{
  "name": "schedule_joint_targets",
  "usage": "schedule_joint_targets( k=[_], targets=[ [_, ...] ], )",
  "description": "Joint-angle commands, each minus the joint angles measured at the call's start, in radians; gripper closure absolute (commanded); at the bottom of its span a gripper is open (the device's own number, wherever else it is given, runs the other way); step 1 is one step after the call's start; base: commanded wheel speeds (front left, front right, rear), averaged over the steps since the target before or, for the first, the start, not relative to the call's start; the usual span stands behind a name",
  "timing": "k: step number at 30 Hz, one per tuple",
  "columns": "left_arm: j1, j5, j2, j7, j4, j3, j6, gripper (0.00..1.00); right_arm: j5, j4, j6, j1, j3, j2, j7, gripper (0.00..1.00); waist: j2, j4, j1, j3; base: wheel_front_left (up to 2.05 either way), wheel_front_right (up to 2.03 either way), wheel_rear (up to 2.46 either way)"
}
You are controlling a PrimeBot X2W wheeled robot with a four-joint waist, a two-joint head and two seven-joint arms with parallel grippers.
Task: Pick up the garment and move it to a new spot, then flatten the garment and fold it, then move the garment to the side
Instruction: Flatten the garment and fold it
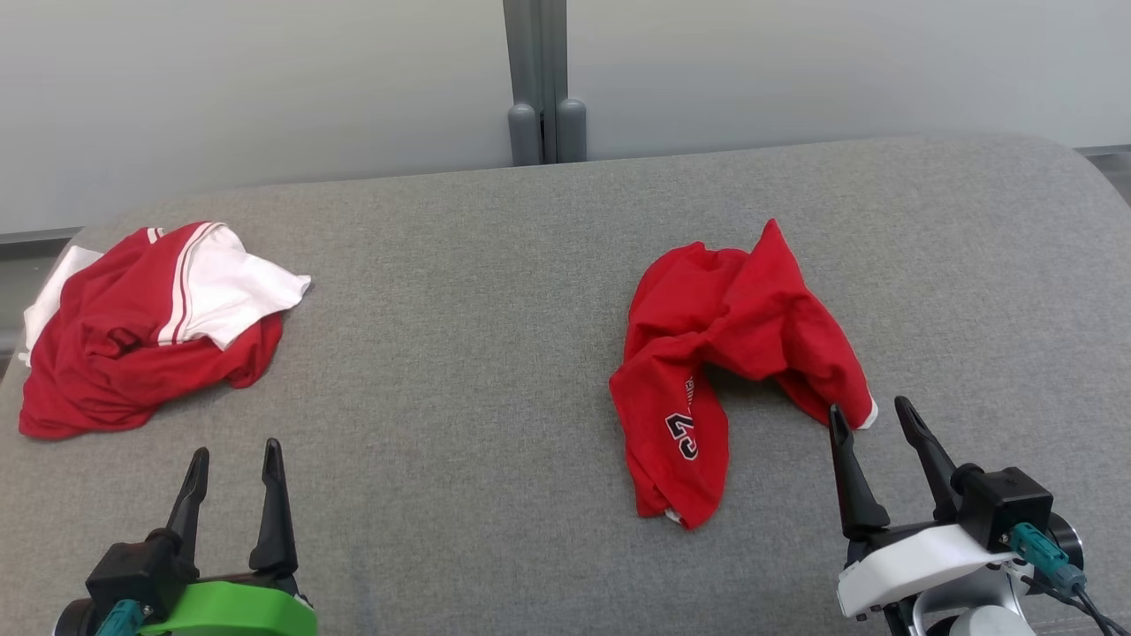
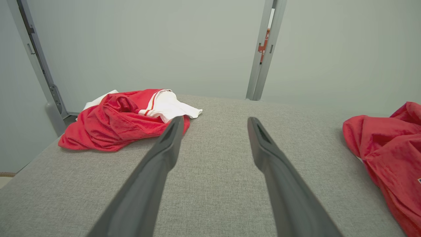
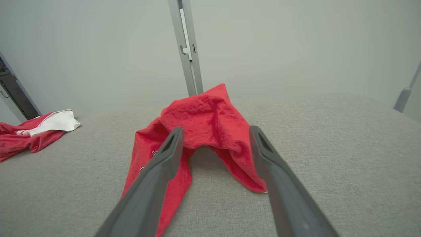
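Your left gripper (image 1: 237, 448) and right gripper (image 1: 869, 408) stand spread and empty. The crumpled jersey (image 1: 742, 327) lies just beyond the right one, its number partly hidden in folds. A second shirt (image 1: 141, 336) lies far left.

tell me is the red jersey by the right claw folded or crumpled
Crumpled: the red jersey lies bunched and twisted in a heap, not laid flat or squared.
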Motion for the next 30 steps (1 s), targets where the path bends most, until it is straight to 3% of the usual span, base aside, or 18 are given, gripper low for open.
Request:
schedule_joint_targets(
  k=[1, 30],
  targets=[
    [-0.017, 0.005, -0.002, -0.001, 0.004, 0.005, -0.006, 0.00, -0.005, 0.000, 0.000, 0.003, 0.001, -0.001, 0.000, 0.00, 0.0000, 0.000, 0.0000, 0.000, 0.00, 0.00, 0.00],
    [-0.019, 0.013, -0.004, -0.001, 0.021, 0.015, -0.024, 0.00, -0.005, 0.018, 0.000, 0.002, -0.006, -0.001, -0.004, 0.00, 0.0000, -0.007, 0.0000, -0.009, 0.00, 0.00, 0.00]
  ],
)
